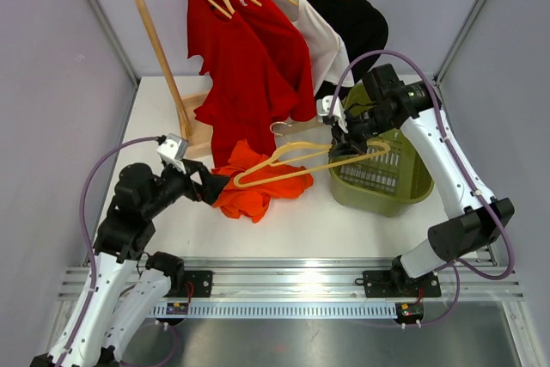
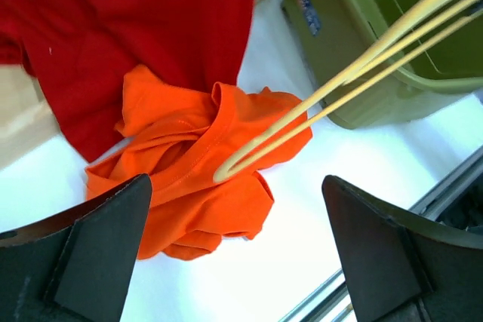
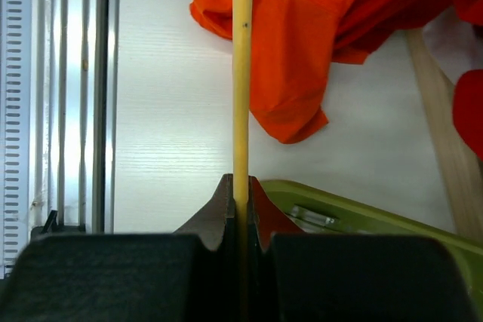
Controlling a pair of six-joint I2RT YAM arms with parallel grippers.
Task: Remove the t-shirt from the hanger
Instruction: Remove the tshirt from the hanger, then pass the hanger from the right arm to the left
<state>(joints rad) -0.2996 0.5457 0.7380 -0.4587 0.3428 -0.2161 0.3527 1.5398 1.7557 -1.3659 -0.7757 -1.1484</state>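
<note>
On the near left of the table, crumpled orange t-shirt beside the released, wide-open left gripper, hanger clenched in the right gripper.

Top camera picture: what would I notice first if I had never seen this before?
A bright orange t-shirt lies crumpled on the white table, right by the wide-open left gripper. Just above it, the right gripper pinches a bare yellow hanger next to a green basket. At the back, red shirts hang from a wooden rack.
</note>
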